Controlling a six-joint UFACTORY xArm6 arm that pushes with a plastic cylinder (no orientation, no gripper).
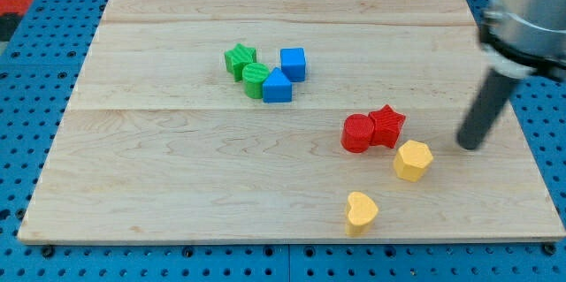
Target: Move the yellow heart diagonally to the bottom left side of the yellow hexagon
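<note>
A pale wood tabletop (pixel 177 167) lies on blue pegboard (pixel 35 70). My tip (pixel 472 146), a bare rod with no end effector jaws, stands right of the yellow hexagon (pixel 412 159); the yellow heart (pixel 360 212) sits below-left.

The board (pixel 177 167) I push on looks like pale, smooth wood with fine grain lines. Around the board, the blue base (pixel 26 61) looks like hard sheet full of little holes. My rod looks dark and matt.
</note>
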